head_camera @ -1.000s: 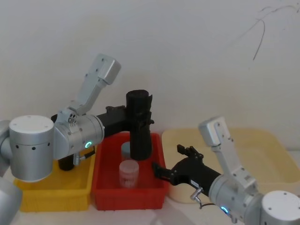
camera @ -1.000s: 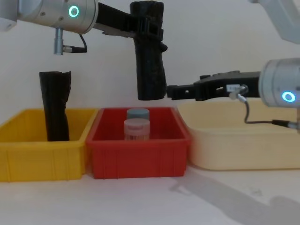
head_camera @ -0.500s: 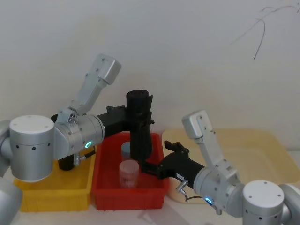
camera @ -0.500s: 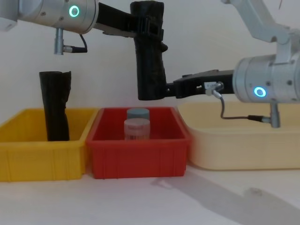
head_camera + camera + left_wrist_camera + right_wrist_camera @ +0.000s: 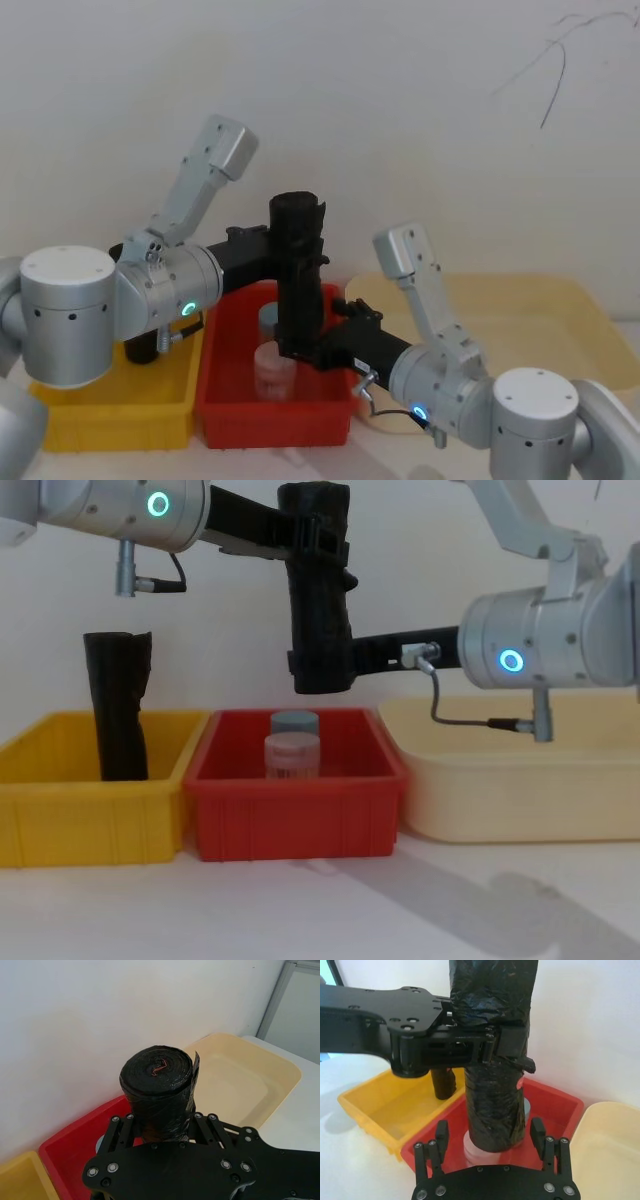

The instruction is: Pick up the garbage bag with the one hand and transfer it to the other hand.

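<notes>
I am holding the garbage bag (image 5: pixel 318 590) in my left gripper (image 5: pixel 322 546), the one on the arm with the green ring. Its two fingers are clamping the roll from both sides a little below the top end. The roll is hanging upright in the air, and its lower end is sitting above the red bin (image 5: pixel 300 815) without touching it. In the left wrist view I am looking down on the rolled top, with a loose flap of plastic standing up at one side.

My right gripper (image 5: pixel 490 1132), on the arm with the blue ring, is reaching in from the right at the level of the roll's lower end. Its fingers (image 5: pixel 441 1135) are standing apart, one on each side of the roll. In the right wrist view a gap is showing between each finger and the black plastic, so they are flanking it and not pressing on it.

Under the roll, inside the red bin, a clear jar (image 5: pixel 292 757) is standing at the front with a grey-lidded jar (image 5: pixel 295 723) just behind it. The yellow bin (image 5: pixel 90 820) is sitting to the left of the red one, touching it, and a thinner black roll (image 5: pixel 118 720) with a ragged top is standing upright in it. A cream tub (image 5: pixel 520 795) is sitting to the right of the red bin, below my right arm.
</notes>
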